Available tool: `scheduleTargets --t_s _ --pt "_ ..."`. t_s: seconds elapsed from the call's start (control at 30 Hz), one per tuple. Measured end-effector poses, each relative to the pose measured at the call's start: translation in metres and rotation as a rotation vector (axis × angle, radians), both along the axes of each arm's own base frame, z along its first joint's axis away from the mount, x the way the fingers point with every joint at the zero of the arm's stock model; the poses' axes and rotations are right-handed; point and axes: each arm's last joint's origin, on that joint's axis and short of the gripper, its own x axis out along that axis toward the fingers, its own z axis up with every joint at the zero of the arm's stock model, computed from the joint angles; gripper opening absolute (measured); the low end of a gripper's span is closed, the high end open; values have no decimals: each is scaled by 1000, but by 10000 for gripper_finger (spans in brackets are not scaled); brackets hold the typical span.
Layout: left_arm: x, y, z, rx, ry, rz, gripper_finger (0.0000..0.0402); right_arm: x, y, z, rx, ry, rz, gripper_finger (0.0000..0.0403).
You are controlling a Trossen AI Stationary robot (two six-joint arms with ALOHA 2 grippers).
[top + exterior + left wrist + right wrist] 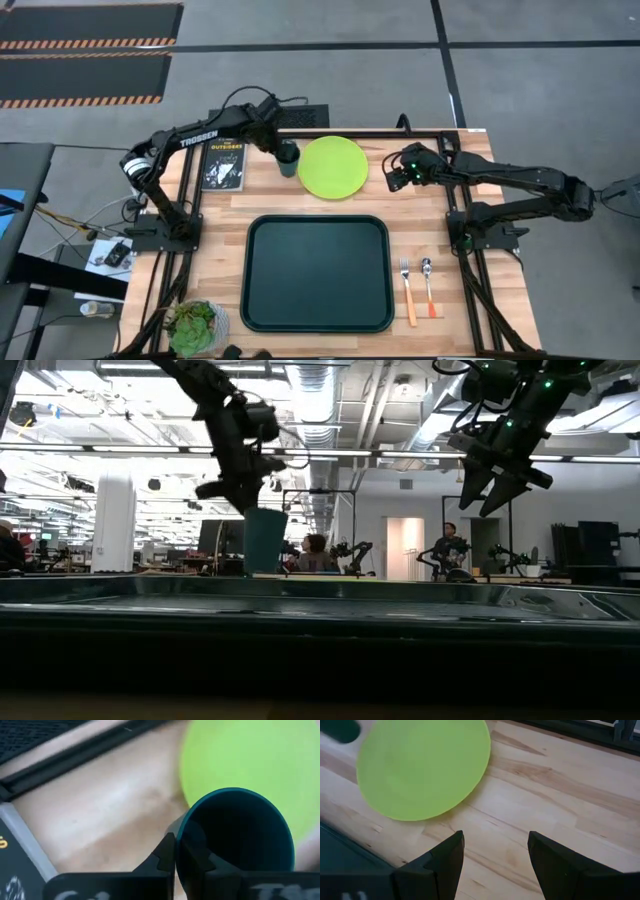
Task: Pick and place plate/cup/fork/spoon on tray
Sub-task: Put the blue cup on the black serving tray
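The dark teal cup is toward the back of the table, left of centre, just left of the lime-green plate, which lies flat on the wood. My left gripper is shut on the cup, which also shows in the low view. My right gripper is open and empty, above the table just right of the plate, its fingers pointing down. The dark green tray lies in the middle. The fork and the spoon lie side by side to its right. My left gripper holds the cup by its rim wall, on the side away from the plate, with one finger inside the cup and one outside. The fingers come from above, slanting down. The cup stands upright below them; the tray's rim hides its base in the low view.
A black book lies at the far left behind the left arm. A small bowl of green leaves stands at the near left corner. Bare wood shows between the plate and the tray and around the cutlery.
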Motion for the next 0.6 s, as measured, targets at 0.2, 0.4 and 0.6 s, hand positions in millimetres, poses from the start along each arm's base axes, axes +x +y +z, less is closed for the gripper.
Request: scheduleTargets --t_s 0.2,0.4,0.6 --pt "16 -58 42 10 -6 -172 0 0 0 0 -1 2 2 245" --pt "-3 -139 63 51 -7 -195 0 0 0 0 -9 13 19 245" --pt "-31 -201 34 49 5 -124 0 0 0 0 -9 14 20 245"
